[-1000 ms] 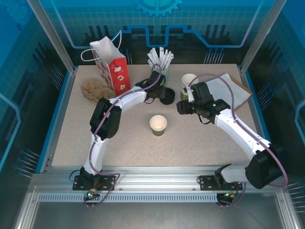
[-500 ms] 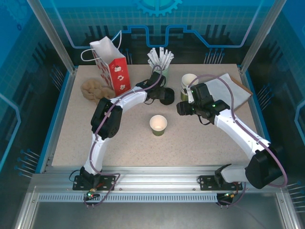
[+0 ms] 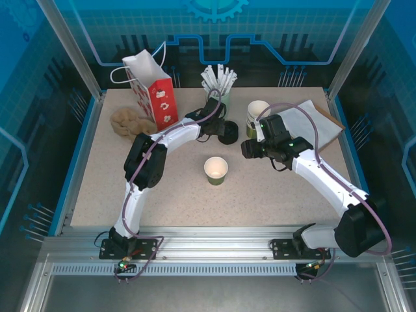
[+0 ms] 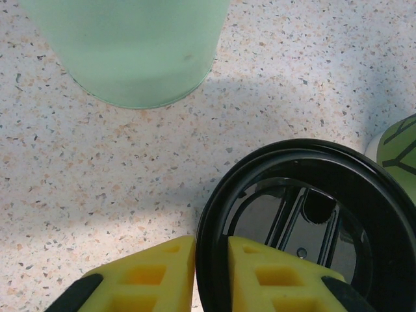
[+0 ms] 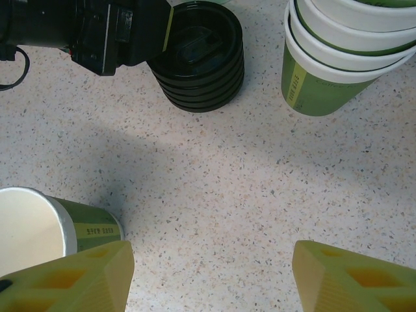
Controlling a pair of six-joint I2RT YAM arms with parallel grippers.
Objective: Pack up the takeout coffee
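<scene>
The takeout coffee cup [image 3: 216, 170], olive green and white inside, stands open-topped at the table's middle, and its rim [image 5: 39, 224] is beside my right gripper's left finger. My left gripper [image 4: 211, 260] is closing on the rim of the top black lid [image 4: 218, 208], one yellow finger inside the rim and one outside. That lid tops the lid stack [image 3: 229, 134] at the back centre, where the left gripper [image 3: 218, 128] reaches. My right gripper [image 5: 211, 276] hangs open over bare table, nothing between its fingers, right of the cup [image 3: 249, 148].
A stack of lidless green-and-white cups [image 3: 257, 117] stands right of the lids [image 5: 201, 58]. A mint holder of white stirrers [image 3: 219, 84] is behind them. A red gift bag [image 3: 156, 94] and a brown lump [image 3: 130, 121] sit back left, white paper [image 3: 312, 120] back right.
My left gripper's fingers have closed in on the top lid's rim. The right arm and the cup have not moved.
</scene>
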